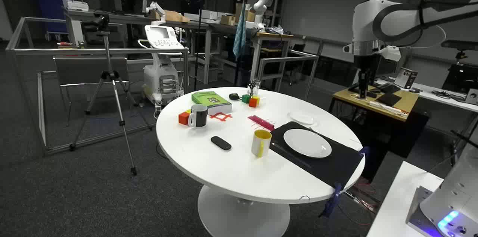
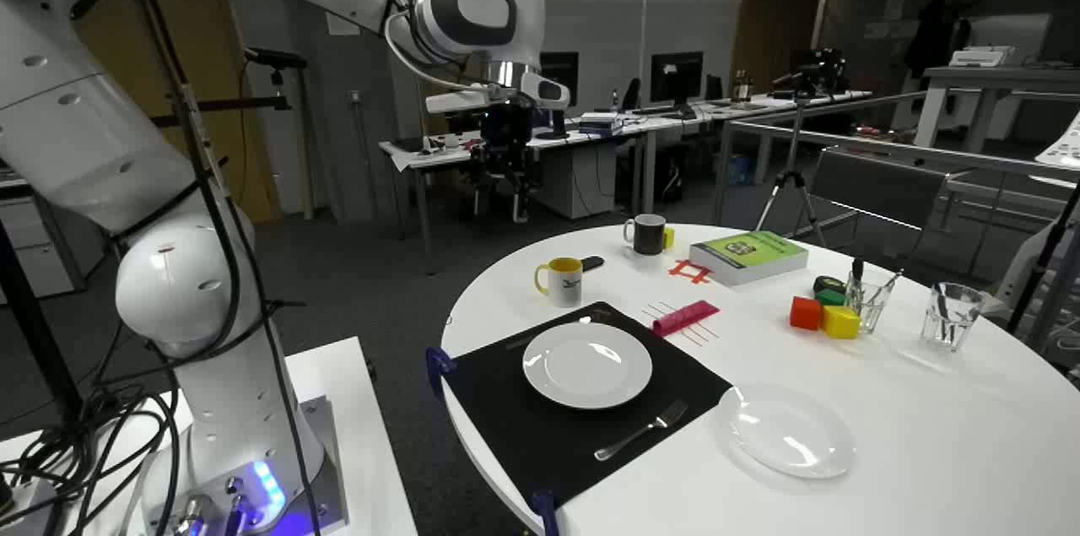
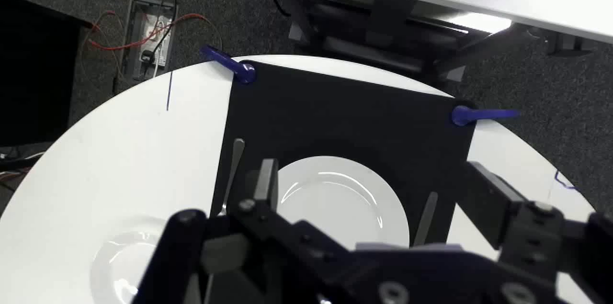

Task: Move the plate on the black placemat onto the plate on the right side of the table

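A white plate (image 1: pixel 307 143) lies on the black placemat (image 1: pixel 338 166). The same plate (image 2: pixel 587 365) and placemat (image 2: pixel 506 414) show in an exterior view. In the wrist view the plate (image 3: pixel 340 203) is partly hidden by the gripper, on the placemat (image 3: pixel 354 107). Another white plate (image 2: pixel 789 430) lies flat on the bare table beside the placemat. It shows in an exterior view (image 1: pixel 302 118) and, cut off, in the wrist view (image 3: pixel 125 265). My gripper (image 3: pixel 380 186) is open and empty, with its fingers wide apart. It hangs high above the table in both exterior views (image 1: pixel 363 86) (image 2: pixel 499 205).
A fork (image 2: pixel 641 430) and a knife (image 3: pixel 426 218) flank the plate on the placemat. Purple clamps (image 3: pixel 244 73) hold the placemat at the table edge. A yellow-white mug (image 1: pixel 261 143), pink object (image 2: pixel 685 316), dark mug (image 1: pixel 199 115), book (image 2: pixel 749 256), blocks (image 2: pixel 806 313) and glasses (image 2: pixel 952 316) stand around.
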